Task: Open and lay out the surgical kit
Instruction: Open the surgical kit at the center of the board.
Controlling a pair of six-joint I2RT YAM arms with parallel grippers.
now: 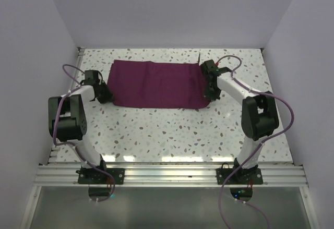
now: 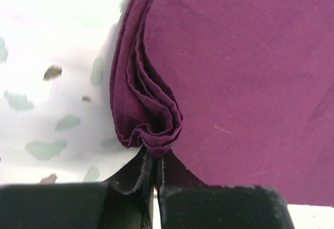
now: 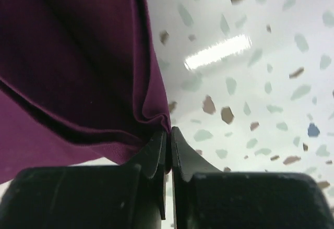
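I see a dark maroon cloth wrap [image 1: 156, 84] lying flat on the far half of a white worktop [image 1: 172, 135] speckled with grey and brown chips. The wrap is a rough rectangle, and its long axis runs left to right across the scene. Its weave is fine and matte, with soft creases along the right side.

The left tool [image 1: 102, 92] sits at the wrap's near left corner. In the left wrist view its two black fingers are pressed together on a bunched fold of fabric, where several layers gather into curved pleats just above the tips.

The right tool [image 1: 210, 85] is at the wrap's right edge. In the right wrist view its fingers are closed with only a thin slit between them, and the hemmed edge of the fabric is pinched at the tips. The cloth drapes away to the left in layered folds, and the glossy worktop reflects a bright bar of light to the right.
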